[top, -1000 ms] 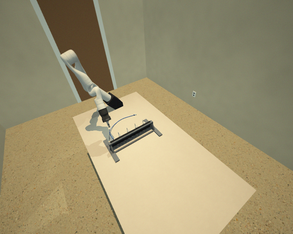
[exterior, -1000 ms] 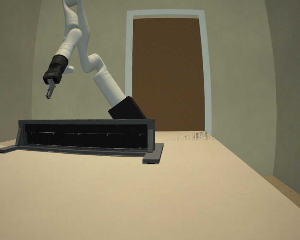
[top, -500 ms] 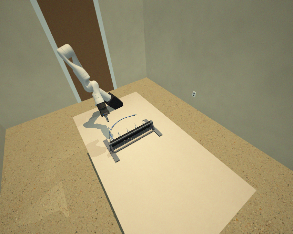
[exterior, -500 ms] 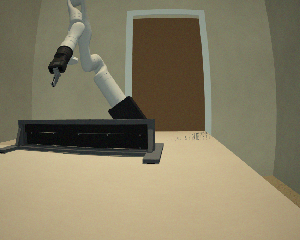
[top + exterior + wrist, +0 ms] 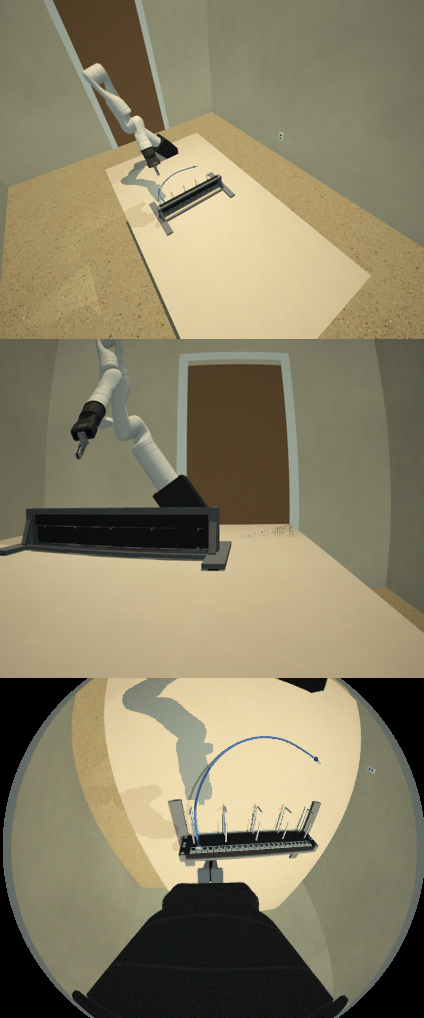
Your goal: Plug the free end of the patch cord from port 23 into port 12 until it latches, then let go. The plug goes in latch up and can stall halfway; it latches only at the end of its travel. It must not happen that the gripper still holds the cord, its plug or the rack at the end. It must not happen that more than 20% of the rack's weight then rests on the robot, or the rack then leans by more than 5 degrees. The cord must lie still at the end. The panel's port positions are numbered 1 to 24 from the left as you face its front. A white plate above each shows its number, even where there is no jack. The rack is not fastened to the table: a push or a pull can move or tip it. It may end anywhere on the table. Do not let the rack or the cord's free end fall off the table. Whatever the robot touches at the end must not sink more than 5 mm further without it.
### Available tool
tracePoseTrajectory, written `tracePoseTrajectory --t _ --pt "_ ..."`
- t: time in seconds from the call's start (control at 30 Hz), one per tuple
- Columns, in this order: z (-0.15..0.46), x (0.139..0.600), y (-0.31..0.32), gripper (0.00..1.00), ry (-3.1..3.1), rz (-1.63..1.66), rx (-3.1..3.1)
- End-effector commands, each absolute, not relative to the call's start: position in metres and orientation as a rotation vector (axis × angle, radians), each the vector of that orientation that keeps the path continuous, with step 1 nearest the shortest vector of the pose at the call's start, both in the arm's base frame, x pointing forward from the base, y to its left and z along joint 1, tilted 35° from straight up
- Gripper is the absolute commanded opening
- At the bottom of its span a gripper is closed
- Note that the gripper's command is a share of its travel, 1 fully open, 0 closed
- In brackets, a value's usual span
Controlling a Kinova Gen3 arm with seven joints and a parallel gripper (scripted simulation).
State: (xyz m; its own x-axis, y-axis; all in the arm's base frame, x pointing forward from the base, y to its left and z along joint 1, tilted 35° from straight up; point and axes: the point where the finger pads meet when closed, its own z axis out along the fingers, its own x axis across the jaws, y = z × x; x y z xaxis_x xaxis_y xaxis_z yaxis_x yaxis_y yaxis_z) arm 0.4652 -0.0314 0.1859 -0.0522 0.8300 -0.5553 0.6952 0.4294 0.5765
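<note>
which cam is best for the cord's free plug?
Wrist view: the plug shows there at the end of the blue cord, beyond the rack, unobstructed and against pale table. Top view shows it too, but tiny. Exterior view doesn't show it. Latch side: can't tell.
</note>
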Motion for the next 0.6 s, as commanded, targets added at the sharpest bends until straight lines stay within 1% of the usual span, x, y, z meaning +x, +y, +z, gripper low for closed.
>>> tracePoseTrajectory --t 0.0,0.3,0.57 --pt "0.183 0.472 -0.029 0.0 1.749 0.208 1.35" --pt "0.166 0.49 -0.017 0.0 1.61 0.28 1.488" --pt "0.122 0.505 0.009 0.0 1.338 0.401 1.752"
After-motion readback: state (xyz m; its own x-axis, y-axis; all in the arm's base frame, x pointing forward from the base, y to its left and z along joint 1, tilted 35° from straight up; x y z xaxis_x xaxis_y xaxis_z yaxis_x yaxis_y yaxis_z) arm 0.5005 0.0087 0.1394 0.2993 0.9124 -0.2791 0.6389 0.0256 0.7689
